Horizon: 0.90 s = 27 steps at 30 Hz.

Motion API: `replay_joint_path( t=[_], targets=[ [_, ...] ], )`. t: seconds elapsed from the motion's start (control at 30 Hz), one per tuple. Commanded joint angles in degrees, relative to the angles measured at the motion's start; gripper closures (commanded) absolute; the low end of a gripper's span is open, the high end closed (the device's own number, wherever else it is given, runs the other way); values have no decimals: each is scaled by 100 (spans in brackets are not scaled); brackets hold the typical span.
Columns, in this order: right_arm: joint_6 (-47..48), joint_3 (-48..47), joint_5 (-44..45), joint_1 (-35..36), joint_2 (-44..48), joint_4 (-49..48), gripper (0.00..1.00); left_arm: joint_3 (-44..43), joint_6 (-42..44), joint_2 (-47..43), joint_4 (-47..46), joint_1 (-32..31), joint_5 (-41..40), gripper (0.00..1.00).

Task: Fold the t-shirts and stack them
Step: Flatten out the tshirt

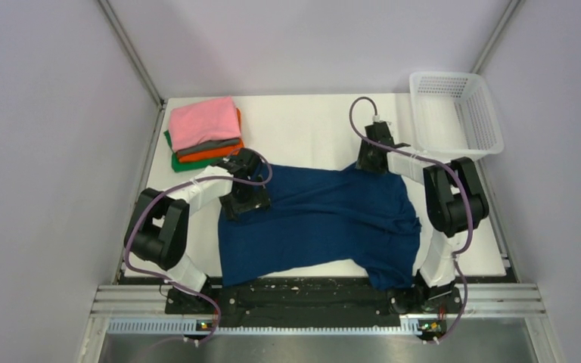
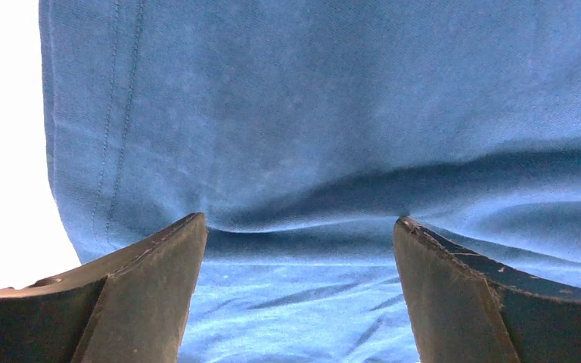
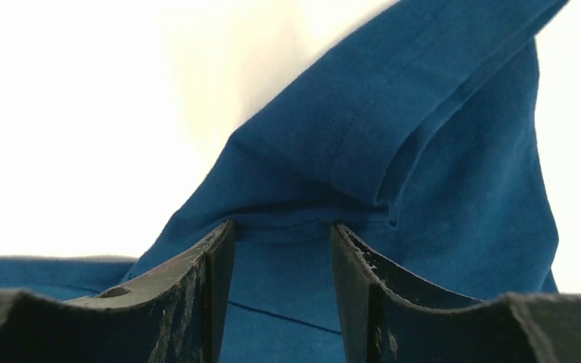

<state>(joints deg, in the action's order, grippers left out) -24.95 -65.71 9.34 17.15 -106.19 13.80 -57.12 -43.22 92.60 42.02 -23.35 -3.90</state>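
Note:
A navy blue t-shirt [image 1: 318, 219] lies spread across the middle of the white table, print not showing. My left gripper [image 1: 243, 200] rests at its far left corner. In the left wrist view that gripper [image 2: 299, 221] is wide open, its tips against a fold of the blue cloth [image 2: 310, 113]. My right gripper [image 1: 371, 160] sits at the shirt's far right corner. Up close it [image 3: 282, 224] stands open with a clear gap, and a hemmed fold of the shirt [image 3: 424, 151] rises just past the tips. Folded t-shirts are stacked at the far left: pink [image 1: 204, 121] over grey, orange [image 1: 212, 154] and green [image 1: 185, 162].
A white mesh basket [image 1: 458, 113] stands at the table's far right corner. The shirt's near right part hangs over the table's front edge [image 1: 393, 276] by the right arm's base. Grey walls close in on both sides.

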Motion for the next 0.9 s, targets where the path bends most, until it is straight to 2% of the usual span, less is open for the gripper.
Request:
replay_joint_path(
  t=[0.0, 0.1, 0.27, 0.47, 0.57, 0.73, 0.87],
  targets=[
    [-220, -218, 694, 42, -448, -1121, 51, -192, 83, 83, 5, -18, -58, 3],
    [-286, -370, 398, 70, -559, -2057, 51, -220, 93, 126, 16, -15, -58, 3],
    [101, -1147, 416, 264, -873, -2718, 49, -237, 82, 125, 9, -20, -43, 3],
    [327, -2651, -215, 257, -2011, -2644, 48, -295, 86, 171, -18, -20, -45, 3],
    [521, -3172, -305, 266, -2191, -2229, 47, -291, 62, 143, 10, -20, -86, 3],
    [1022, -2884, -30, 243, -1510, -1595, 41, -214, 89, 94, -30, -20, -103, 3],
    [511, -1885, -85, 75, -659, -972, 40, -213, 115, 148, -36, -20, -82, 3]
  ],
)
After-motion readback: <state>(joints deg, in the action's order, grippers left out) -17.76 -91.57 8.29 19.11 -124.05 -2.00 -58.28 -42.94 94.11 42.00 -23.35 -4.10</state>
